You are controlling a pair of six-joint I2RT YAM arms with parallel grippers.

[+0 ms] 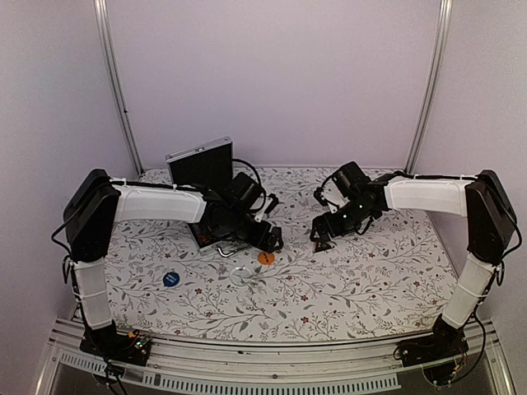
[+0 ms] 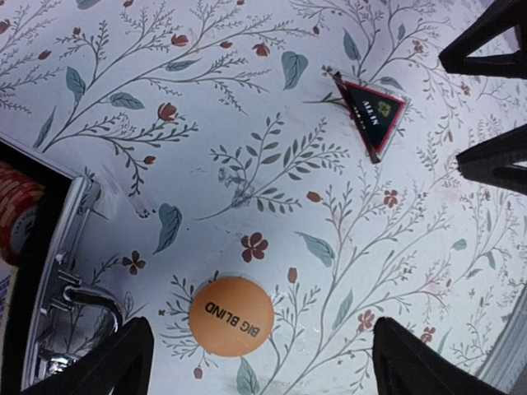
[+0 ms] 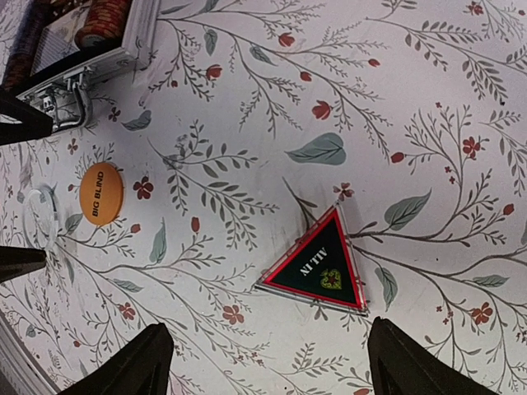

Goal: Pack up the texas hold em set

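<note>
The silver briefcase lies open on the flowered cloth, its base partly hidden under my left arm. Its rim and handle and reddish chips show in the left wrist view, and the case also shows in the right wrist view. The orange round "BIG BLIND" token lies on the cloth between the fingers of my open, empty left gripper, nearer the left finger. The black and red triangular "ALL IN" token lies just ahead of my open, empty right gripper. A card deck shows in the case; dice are not visible.
A blue round token lies on the cloth at the front left. A clear round token lies beside the orange token. The two grippers hover close together at mid-table. Metal posts stand at the back corners.
</note>
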